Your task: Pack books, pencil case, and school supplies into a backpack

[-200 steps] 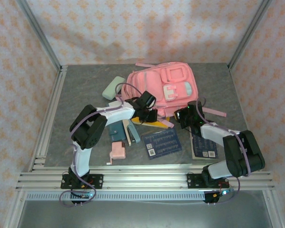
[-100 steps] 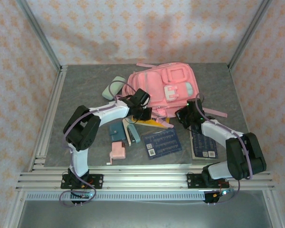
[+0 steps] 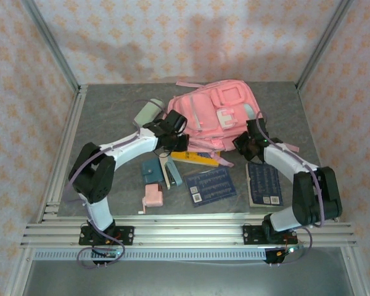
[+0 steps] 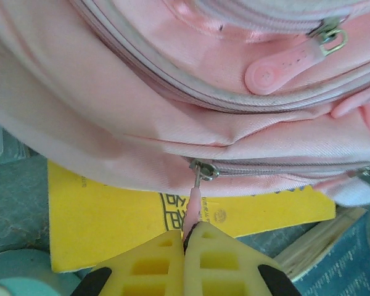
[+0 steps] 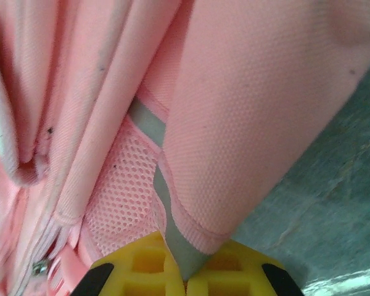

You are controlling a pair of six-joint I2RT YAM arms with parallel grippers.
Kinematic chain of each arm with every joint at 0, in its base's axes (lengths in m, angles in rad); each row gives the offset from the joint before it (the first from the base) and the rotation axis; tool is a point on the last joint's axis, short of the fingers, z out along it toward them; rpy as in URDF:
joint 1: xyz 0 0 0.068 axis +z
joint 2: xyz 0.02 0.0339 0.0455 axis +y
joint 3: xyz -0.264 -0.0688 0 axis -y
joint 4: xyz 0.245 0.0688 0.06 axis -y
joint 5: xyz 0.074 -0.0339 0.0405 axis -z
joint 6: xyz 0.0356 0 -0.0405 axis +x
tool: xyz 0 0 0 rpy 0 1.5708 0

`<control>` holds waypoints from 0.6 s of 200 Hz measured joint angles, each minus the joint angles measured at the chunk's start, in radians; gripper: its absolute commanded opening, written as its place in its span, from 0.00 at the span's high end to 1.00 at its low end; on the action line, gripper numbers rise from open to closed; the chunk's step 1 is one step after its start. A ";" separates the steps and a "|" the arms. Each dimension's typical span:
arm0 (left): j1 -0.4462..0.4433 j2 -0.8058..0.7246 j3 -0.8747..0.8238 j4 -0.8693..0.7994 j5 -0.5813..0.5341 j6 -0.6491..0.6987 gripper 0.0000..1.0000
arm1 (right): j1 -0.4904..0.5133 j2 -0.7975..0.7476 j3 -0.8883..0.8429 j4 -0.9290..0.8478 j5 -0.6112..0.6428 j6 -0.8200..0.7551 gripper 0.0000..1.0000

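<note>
Both hands have moved up to the large pink fabric backpack (image 3: 217, 114): left hand (image 4: 187, 237) clenched on its pink zipper pull (image 4: 192, 209), right hand (image 5: 184, 268) pinching its grey-trimmed side panel (image 5: 163, 228). Thin yellow book (image 4: 111, 228) pokes from beneath it.

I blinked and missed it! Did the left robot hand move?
Yes. The left gripper slid left and back, away from the middle navy book, pinching the zipper pull.

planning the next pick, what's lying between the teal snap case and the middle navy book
The white-and-teal stapler lies there, right beside the teal snap case and short of the middle navy book. The top view shows it.
</note>
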 measured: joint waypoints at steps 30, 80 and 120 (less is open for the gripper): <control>0.000 -0.026 0.031 -0.030 -0.008 0.027 1.00 | -0.051 0.051 0.062 -0.045 -0.005 -0.023 0.53; -0.051 -0.026 0.153 -0.120 -0.042 0.064 1.00 | -0.089 0.014 0.164 -0.104 0.002 -0.012 0.34; -0.130 -0.029 0.195 -0.153 -0.062 0.078 1.00 | -0.033 -0.142 0.123 -0.139 -0.054 0.180 0.54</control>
